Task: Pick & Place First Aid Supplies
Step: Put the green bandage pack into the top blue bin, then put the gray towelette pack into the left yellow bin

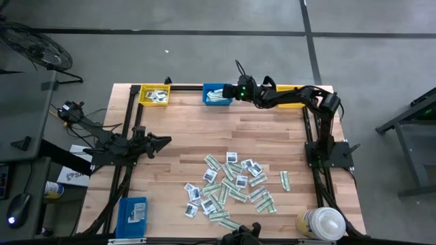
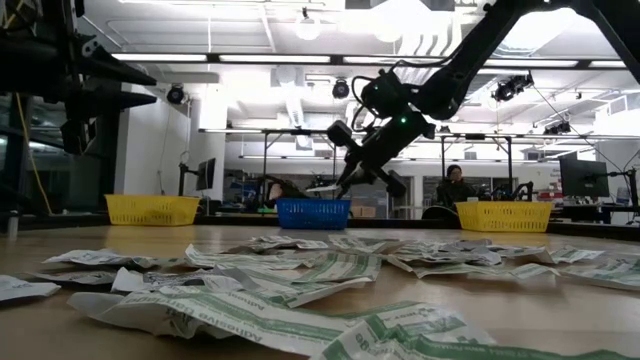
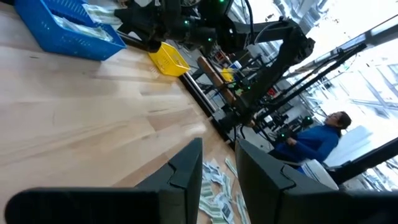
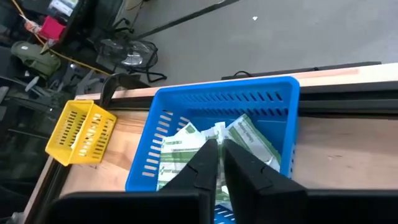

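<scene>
Four bins stand on the wooden table [image 1: 204, 136]: a yellow bin [image 1: 154, 94] at the far left, a blue bin [image 1: 216, 95] at the far middle, a second yellow bin [image 1: 291, 96] at the far right partly under the right arm, and a second blue bin [image 1: 133, 215] at the near left corner. One white-capped bottle [image 1: 321, 223] stands at the near right corner. Some thirty-odd first aid supplies [image 1: 231, 187], squarish white packets and narrow green-and-white strips, lie scattered over the near middle of the table, with one strip [image 1: 285, 180] apart to the right; an exact count cannot be made. Further packets [image 4: 245, 137] lie inside the far blue bin, as the right wrist view shows. The right gripper [image 4: 217, 152] hangs just above that bin, its jaws parted by a narrow slit with a green-and-white strip still at their tips. The left gripper [image 1: 163, 141] waits over bare wood at the left, jaws standing apart a little and empty, as the left wrist view shows. The low view shows one seated person [image 2: 455, 186] in the room beyond; the left wrist view shows a person in blue [image 3: 317, 138]. Print on the nearest strips is too blurred to read.
</scene>
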